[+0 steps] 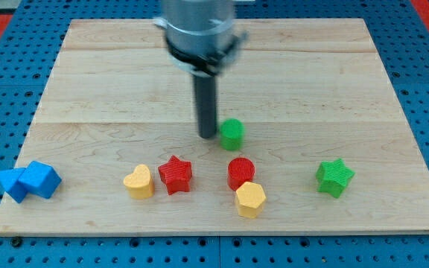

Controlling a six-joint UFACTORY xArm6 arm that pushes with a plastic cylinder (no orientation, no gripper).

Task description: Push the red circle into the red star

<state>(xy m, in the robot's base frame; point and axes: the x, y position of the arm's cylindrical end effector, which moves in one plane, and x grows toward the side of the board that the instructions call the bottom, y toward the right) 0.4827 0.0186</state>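
Observation:
The red circle (240,172) lies on the wooden board (110,89) below the view's middle. The red star (175,174) lies to its left with a gap between them. My tip (207,135) stands above and between them, just left of a green circle block (232,132), very near it; whether it touches I cannot tell. The tip is above and left of the red circle and does not touch it. A yellow hexagon block (250,199) touches the red circle's lower right side.
A yellow heart (138,182) lies left of the red star. A green star (334,177) lies to the view's right. Two blue blocks (28,181) sit together at the board's lower left edge. A blue pegboard (6,74) surrounds the board.

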